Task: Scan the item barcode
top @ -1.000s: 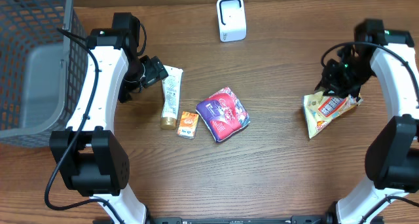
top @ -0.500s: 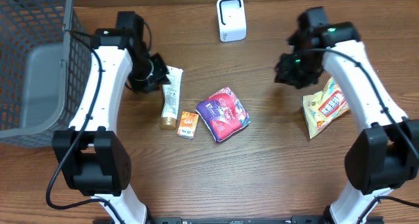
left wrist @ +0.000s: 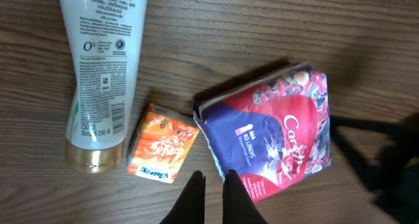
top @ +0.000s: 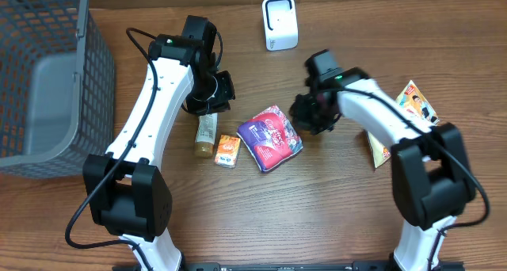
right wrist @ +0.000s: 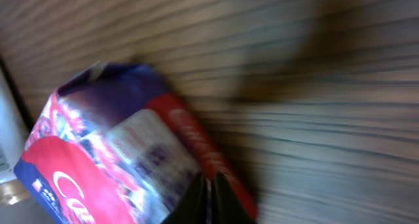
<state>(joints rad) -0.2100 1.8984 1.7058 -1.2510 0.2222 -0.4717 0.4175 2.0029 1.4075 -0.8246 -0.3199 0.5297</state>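
Both were closed and empty: my left gripper (left wrist: 214, 178) and right gripper (right wrist: 208, 185) each had the pack (left wrist: 268, 129) just ahead. I judged grasping pending; one needed to open first.

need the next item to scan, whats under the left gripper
The tube, lying flat. From overhead its gold-capped lower half shows below the left gripper, which covers the rest. The left wrist camera shows the tube's printed label, with the closed fingers clear of it.
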